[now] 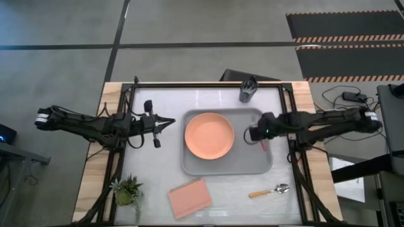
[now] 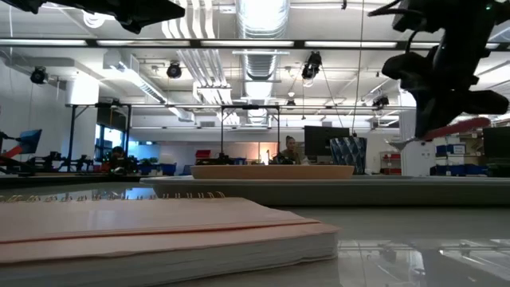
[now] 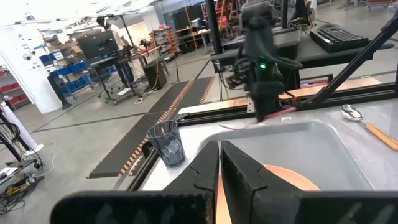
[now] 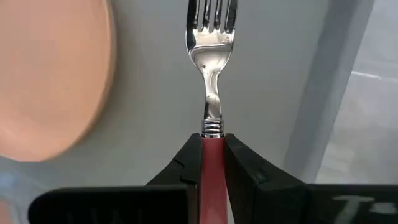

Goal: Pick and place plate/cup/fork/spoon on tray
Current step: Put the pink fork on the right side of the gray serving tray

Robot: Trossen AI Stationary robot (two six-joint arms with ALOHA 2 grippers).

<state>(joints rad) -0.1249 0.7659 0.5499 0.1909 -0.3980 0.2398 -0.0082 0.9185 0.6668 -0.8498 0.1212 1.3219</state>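
Note:
The light-grey tray lies mid-table with the salmon-orange plate on its left part. My right gripper is over the tray's right part, shut on the fork, whose silver tines point toward the table's far side. The dark cup stands on the table just beyond the tray's far edge. The orange-handled spoon lies on the table near the tray's near right corner. My left gripper is shut and empty, left of the tray. My right gripper pinches the fork's red-pink handle between its two fingers, at the end next to the metal neck. The fingers come from the table's right, slanting down across the fork. The fork is lifted clear above the tray, with its handle end sticking out behind.
A salmon-pink spiral notebook lies near the front edge, and a small potted plant stands at the front left. Black frame rails run along the table's sides. Bare tray floor lies under the fork.

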